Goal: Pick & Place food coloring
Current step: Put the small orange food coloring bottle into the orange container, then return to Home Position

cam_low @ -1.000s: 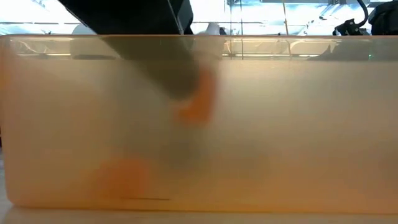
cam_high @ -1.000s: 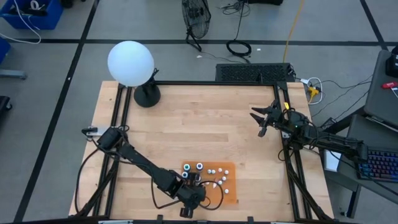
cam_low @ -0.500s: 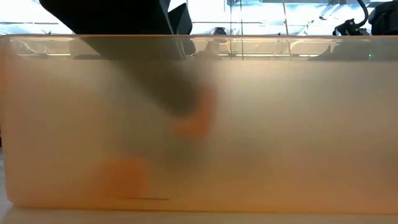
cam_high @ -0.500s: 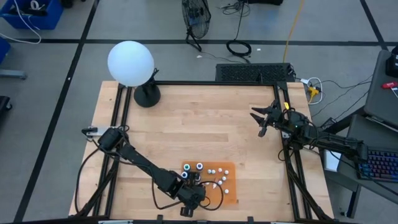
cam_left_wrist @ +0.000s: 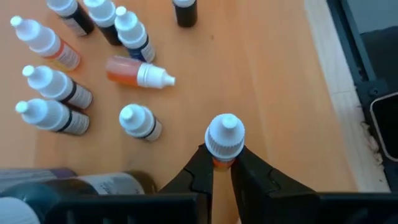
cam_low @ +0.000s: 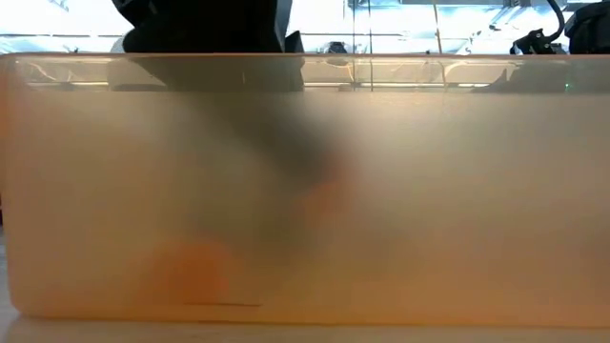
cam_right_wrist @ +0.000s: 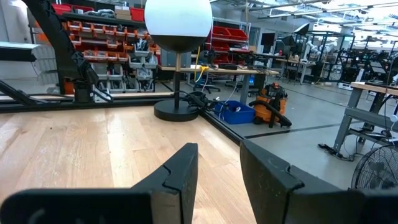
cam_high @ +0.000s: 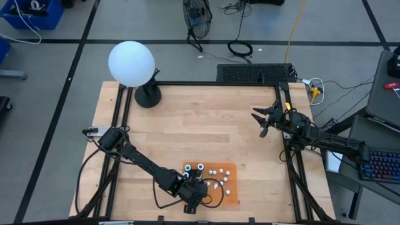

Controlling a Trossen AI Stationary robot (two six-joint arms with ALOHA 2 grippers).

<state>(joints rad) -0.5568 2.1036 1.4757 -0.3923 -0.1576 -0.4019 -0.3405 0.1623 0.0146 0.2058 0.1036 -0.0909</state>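
Wooden table [cam_high: 187,131] with globe lamp [cam_high: 131,62] at its far left corner; orange mat [cam_high: 232,199] sits at the near edge, food coloring bottles [cam_left_wrist: 56,81] clustered on it, most upright, one orange bottle [cam_left_wrist: 138,73] lying on its side. Left gripper [cam_left_wrist: 222,167] is down at the mat's left part, fingers pinching an orange dropper bottle [cam_left_wrist: 224,138] just under its white cap, upright, apart from the cluster. Right gripper [cam_high: 261,117] waits above the table's right side, fingers spread, holding nothing.
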